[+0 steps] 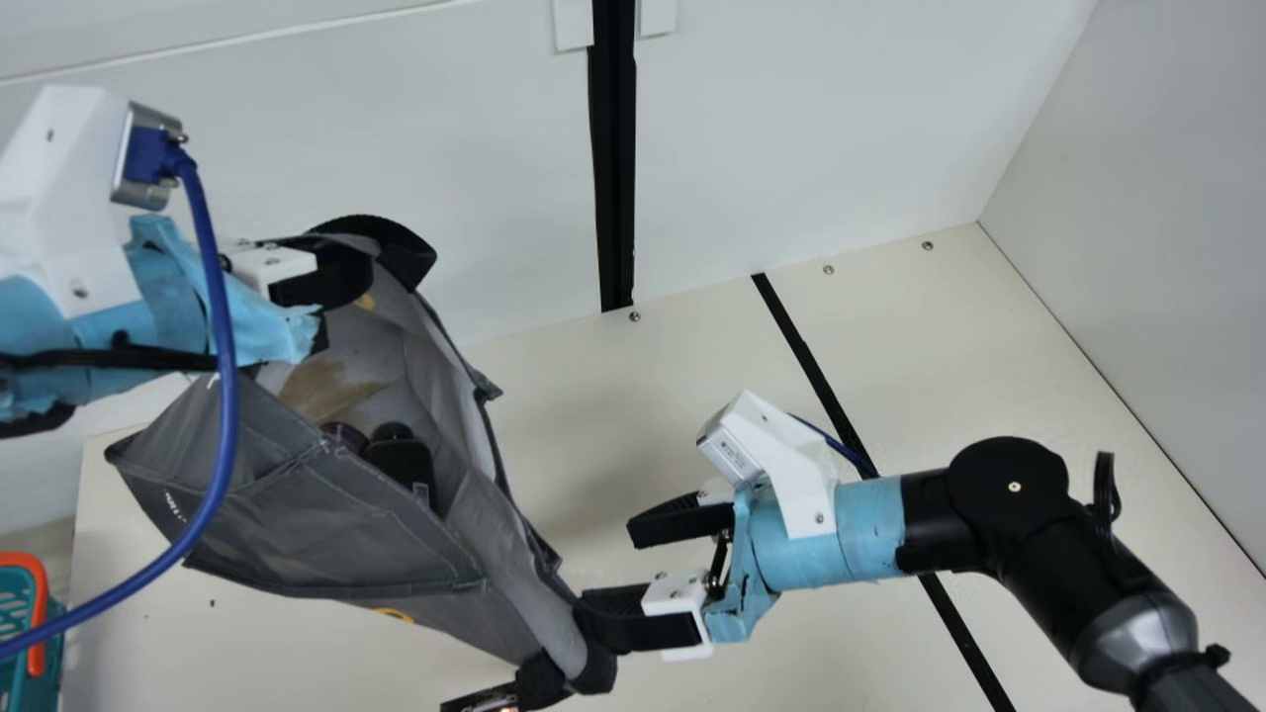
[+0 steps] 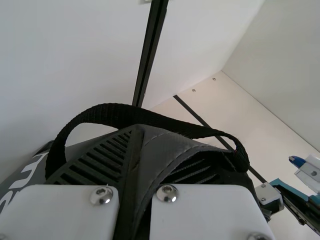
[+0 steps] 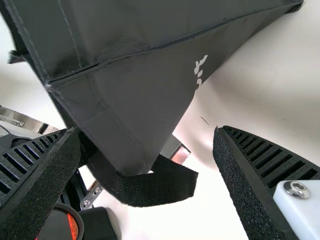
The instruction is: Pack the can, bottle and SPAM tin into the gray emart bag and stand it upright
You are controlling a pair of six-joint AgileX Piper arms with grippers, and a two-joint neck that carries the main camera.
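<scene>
Pinching the upper rim of the gray bag (image 1: 307, 524) w/ jaws of the L gripper (image 1: 341, 302), closed w/ a fold of cloth btwn them, right by the upper strap (image 1: 404, 247). Spread wide w/ jaws of the R gripper (image 1: 607, 572), at the bag's opposite, lower end. Framing btwn them, in R wrist view, a bag corner and the lower strap (image 3: 160, 187), w/o clamping either; can't tell if touching. Tilted, not upright, w/ mouth open toward the neck cam & slanting down from L to R, over the bench (image 1: 692, 376). Holding inside, below the L jaws & apart from both pairs, a dark bottle (image 1: 404, 465), w/ a dark round thing (image 1: 344, 433) just beside it, too hidden to ID. Near the bench's L edge, w/ orange rim: a teal basket (image 1: 14, 603).
</scene>
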